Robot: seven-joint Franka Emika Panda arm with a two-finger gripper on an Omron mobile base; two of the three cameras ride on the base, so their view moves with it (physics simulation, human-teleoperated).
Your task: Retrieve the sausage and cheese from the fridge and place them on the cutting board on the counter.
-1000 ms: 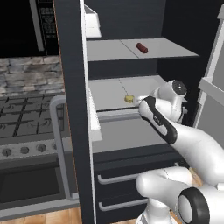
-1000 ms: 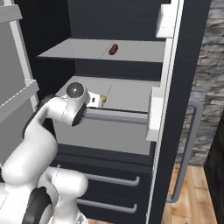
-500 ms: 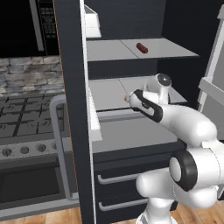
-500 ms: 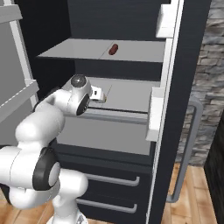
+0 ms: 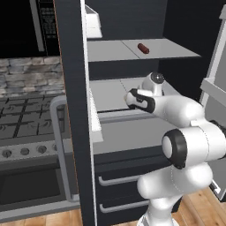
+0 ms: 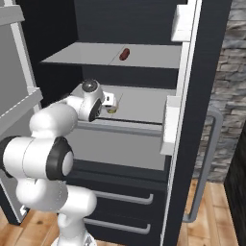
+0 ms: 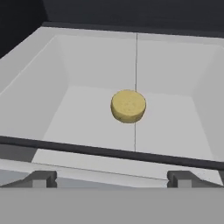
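jaws wide open, empty, facing cheese point(image 7: 128, 106) on fridge point(image 5: 73, 110) lower shelf point(image 7: 92, 118). risk: round lump rolls away if jaws close off-centre.

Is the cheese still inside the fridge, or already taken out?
Inside. The cheese lies on a light grey fridge shelf, ahead of the open end effector, untouched.

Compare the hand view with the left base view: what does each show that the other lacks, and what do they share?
Hand view alone: the cheese, a pale yellow round lump lying on the light grey shelf floor ahead of the open pincer, untouched. Left base view alone: the sausage on the shelf above, the stove beside the fridge, and the arm reaching in. Shared: the grey middle shelf that the hand points into.
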